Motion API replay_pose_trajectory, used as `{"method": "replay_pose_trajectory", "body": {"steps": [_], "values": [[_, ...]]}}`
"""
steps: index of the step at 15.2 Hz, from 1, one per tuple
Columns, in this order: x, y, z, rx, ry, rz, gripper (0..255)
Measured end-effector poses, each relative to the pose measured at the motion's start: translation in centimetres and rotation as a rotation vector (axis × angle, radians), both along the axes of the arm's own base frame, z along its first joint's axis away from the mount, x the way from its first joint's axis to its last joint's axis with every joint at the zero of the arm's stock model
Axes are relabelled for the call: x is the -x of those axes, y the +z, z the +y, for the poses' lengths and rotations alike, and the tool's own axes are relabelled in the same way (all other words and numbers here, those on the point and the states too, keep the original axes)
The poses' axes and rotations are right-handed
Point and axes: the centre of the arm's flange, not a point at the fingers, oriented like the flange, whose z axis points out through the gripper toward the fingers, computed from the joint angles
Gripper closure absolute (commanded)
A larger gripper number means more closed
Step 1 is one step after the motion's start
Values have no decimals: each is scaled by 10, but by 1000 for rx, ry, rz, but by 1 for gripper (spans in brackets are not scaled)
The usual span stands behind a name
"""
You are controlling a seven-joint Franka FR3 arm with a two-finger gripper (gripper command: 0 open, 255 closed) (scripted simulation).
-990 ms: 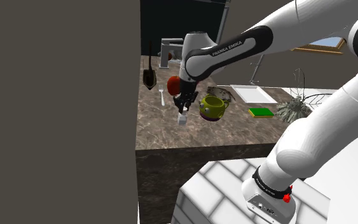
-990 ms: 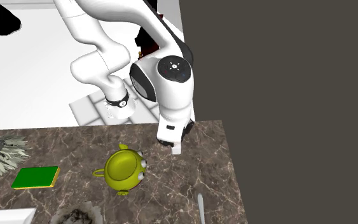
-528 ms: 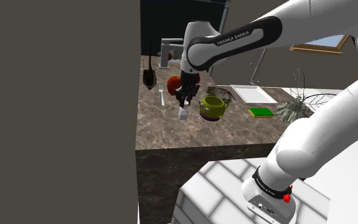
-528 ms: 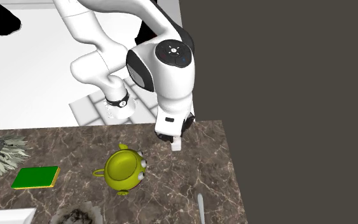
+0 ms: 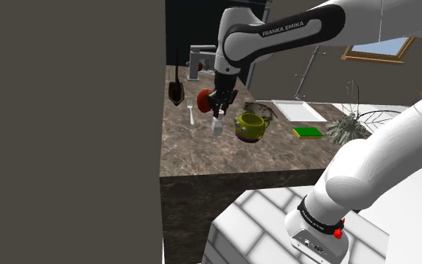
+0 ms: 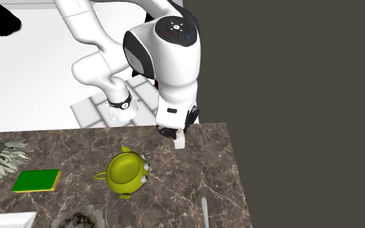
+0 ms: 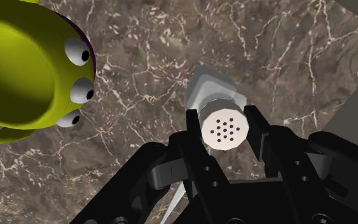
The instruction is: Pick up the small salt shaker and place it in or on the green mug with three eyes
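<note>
**A:** What does the arm have in hand?

**B:** The gripper [image 7: 225,127] is clamped on the small salt shaker [image 7: 217,102]. One black finger presses each side of its pale body, and the perforated cap faces the wrist camera. At the centre of the shoulder view the shaker hangs under the gripper, lifted clear of the marble countertop [image 5: 202,154].

**A:** So the carry is the step in hand. How should the arm do it well?

**B:** Probably height first, then sideways. The green mug with three eyes [image 5: 250,125] stands just right of the shaker in the shoulder view. In the second exterior view the mug sits to the shaker's lower left, near but apart. Whether the shaker's base already clears the rim cannot be told, so rising before crossing is the safer choice.

**A:** And the release?

**B:** It should centre the shaker over the mug's opening and lower it until the base is inside the rim. Only then should the fingers part. The grip sits on a narrow body, so slow, level travel should stop the shaker twisting.

**A:** Is anything in the way farther back?

**B:** A fork [image 5: 191,112] lies beyond, left of the gripper in the shoulder view and outside the likely path.
</note>
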Motion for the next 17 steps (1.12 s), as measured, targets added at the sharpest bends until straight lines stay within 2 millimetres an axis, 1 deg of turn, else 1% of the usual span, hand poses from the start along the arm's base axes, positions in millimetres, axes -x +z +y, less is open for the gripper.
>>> {"method": "replay_pose_trajectory", "body": {"steps": [13, 15, 16, 17], "values": [[0, 70, 1, 0, 0, 0, 255], [0, 78, 1, 0, 0, 0, 255], [0, 81, -4, 0, 0, 0, 255], [3, 86, -14, 0, -1, 0, 255]]}}
